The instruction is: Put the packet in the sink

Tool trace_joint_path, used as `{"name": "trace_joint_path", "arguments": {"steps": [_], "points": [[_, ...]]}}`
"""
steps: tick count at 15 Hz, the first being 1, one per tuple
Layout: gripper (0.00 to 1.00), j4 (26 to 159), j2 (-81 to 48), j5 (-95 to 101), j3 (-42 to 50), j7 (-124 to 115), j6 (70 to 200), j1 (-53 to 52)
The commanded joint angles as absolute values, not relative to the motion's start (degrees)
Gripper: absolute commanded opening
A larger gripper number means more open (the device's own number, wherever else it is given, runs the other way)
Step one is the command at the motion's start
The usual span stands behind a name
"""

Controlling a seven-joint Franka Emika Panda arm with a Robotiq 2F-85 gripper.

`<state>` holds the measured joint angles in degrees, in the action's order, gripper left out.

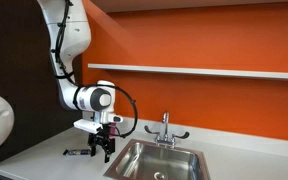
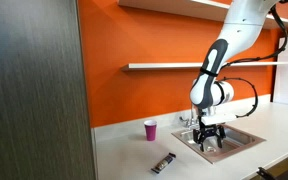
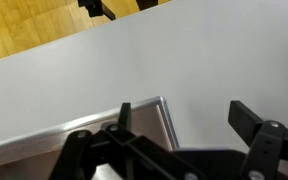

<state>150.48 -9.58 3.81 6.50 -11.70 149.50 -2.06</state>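
The dark oblong packet lies flat on the white counter, left of the sink; it also shows in an exterior view. My gripper hangs open and empty over the counter beside the sink's near corner, apart from the packet. In the wrist view my two fingers spread wide over the sink's rim corner. The stainless steel sink has a chrome tap.
A small pink cup stands on the counter near the orange wall. A shelf runs along the wall above the sink. A dark cabinet side stands close by. Wooden floor shows beyond the counter edge.
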Motion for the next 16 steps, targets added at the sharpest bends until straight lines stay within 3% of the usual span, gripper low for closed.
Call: {"name": "trace_joint_path", "arguments": {"steps": [1,16], "points": [[1.00,150.4,-9.6,4.1,5.7,-11.9,149.4,-1.2],[1.00,149.8,-10.0,4.6,5.7,-11.9,149.2,-1.4]]}}
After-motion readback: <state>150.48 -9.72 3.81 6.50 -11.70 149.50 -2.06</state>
